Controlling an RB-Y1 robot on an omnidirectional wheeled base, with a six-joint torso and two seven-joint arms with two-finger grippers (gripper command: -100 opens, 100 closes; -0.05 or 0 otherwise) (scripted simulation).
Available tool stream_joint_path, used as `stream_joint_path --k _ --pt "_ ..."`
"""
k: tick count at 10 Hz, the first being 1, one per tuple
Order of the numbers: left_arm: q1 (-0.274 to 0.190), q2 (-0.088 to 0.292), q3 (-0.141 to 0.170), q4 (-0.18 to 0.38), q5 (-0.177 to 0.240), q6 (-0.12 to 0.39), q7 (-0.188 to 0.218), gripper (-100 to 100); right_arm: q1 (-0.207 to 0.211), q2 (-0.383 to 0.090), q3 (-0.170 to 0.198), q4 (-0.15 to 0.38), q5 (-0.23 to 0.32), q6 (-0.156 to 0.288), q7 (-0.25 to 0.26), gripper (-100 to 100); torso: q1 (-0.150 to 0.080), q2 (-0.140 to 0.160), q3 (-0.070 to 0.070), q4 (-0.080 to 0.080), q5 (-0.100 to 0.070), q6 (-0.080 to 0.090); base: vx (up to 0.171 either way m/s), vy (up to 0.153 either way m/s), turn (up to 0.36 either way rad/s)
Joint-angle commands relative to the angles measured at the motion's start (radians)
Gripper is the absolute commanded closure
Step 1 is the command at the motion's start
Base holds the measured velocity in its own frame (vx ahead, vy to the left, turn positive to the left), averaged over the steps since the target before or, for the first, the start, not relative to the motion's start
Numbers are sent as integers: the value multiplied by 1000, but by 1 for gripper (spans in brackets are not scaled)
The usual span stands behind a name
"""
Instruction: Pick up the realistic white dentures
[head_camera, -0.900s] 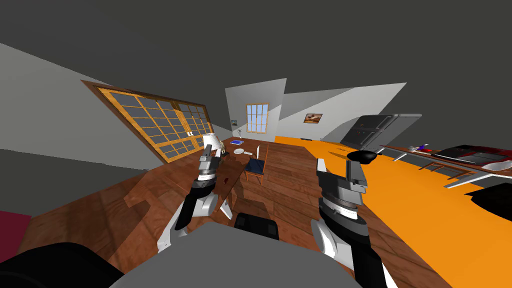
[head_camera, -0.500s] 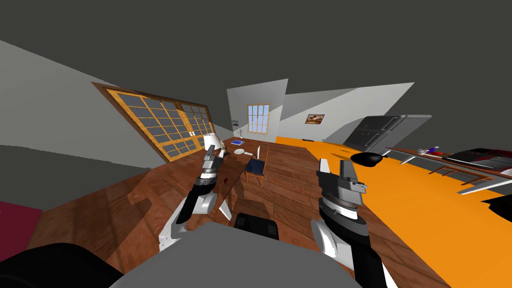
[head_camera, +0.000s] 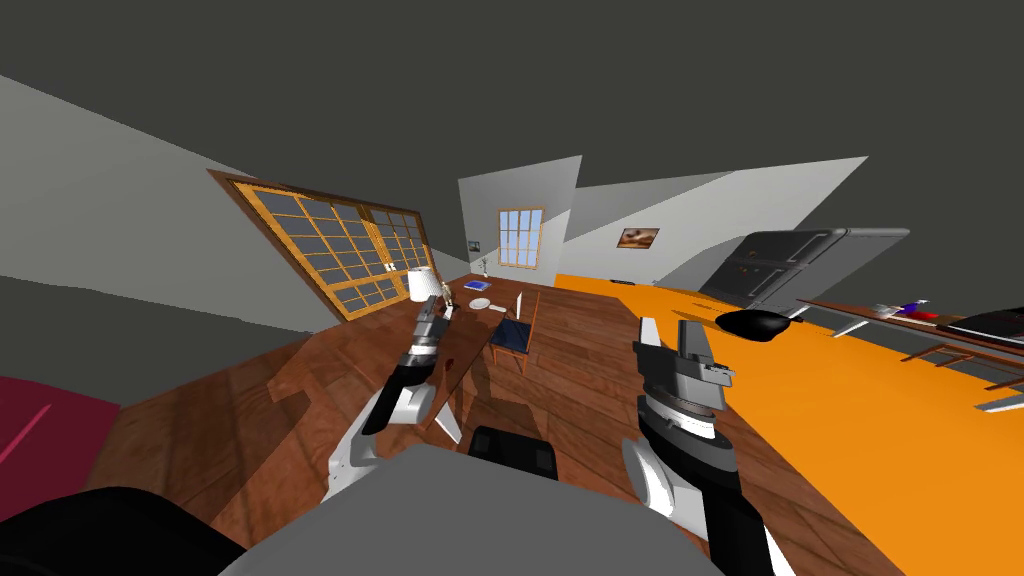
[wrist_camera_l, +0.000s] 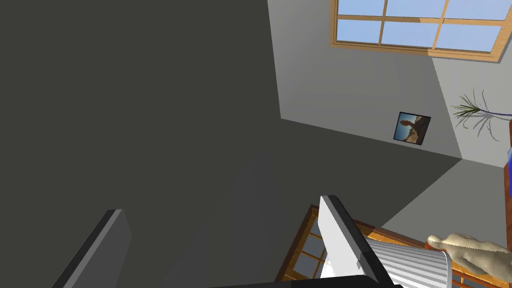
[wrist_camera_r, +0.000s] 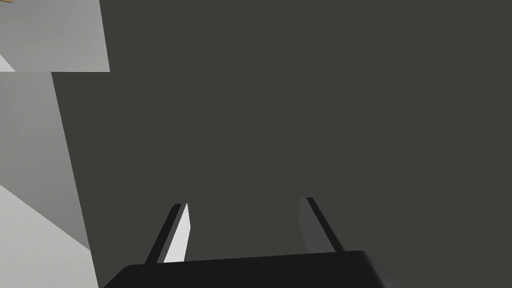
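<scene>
A pale human figurine stands beside the lamp (wrist_camera_l: 410, 262) on the counter (head_camera: 475, 330) at twelve o'clock; my left gripper (head_camera: 431, 308), fingers wide, may clip the lamp; right gripper (head_camera: 668, 330) wide too.

Hard-edged light, dim overhead.
The small wood-framed window (head_camera: 520, 237) glows pale blue; grey walls (head_camera: 120, 200) splay towards the head view's corners.

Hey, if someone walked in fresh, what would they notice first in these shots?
The bright orange floor sweeping across the right, against the big wood-framed window on the left wall. Between them, the left gripper stands open at the wooden table, beside a ribbed white lampshade and a pale human figurine.
</scene>
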Motion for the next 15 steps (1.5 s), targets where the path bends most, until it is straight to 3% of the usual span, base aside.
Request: stream_joint_path --k 1,9,15 --pt "-9 7 8 35 15 14 28 -100 0 0 0 0 0 0 0 0 0 0 0 0 0 0 37 -18 50" --pt "-55 6 30 234 99 148 174 -100 0 0 0 0 0 0 0 0 0 0 0 0 0 0 47 -37 77" --pt "-64 6 40 341 144 213 223 -100 0 0 0 0 0 0 0 0 2 2 1 1 0 0 20 -8 43"
